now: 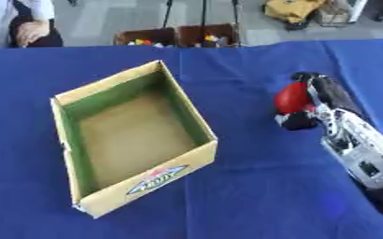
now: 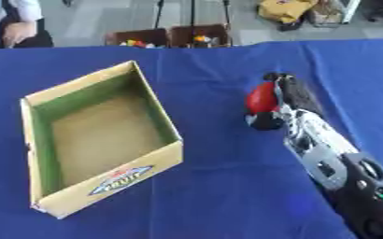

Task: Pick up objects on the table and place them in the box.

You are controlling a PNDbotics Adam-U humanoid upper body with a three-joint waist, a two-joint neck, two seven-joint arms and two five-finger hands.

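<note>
Over on the right side of the blue table (image 1: 252, 186), the robot's right hand (image 1: 309, 100) comes in from the lower right corner, forearm stretched diagonally up and to the left, silver joints showing along the wrist. Its fingers are curled around a red object (image 1: 291, 98), pretty much wrapped on it from the right, with the thumb tucked under at the bottom left. Can't tell if the thing is lifted or sitting on the cloth.

The red object looks roundish and smooth, plain red; only its left side shows, the rest is hidden by the fingers.

The box (image 1: 196, 161) sits well apart to the left, open top, turned at an angle. It's yellowish cardboard outside, green on the inner walls, brown floor, with a logo on the near wall. Nothing shows inside it.
</note>
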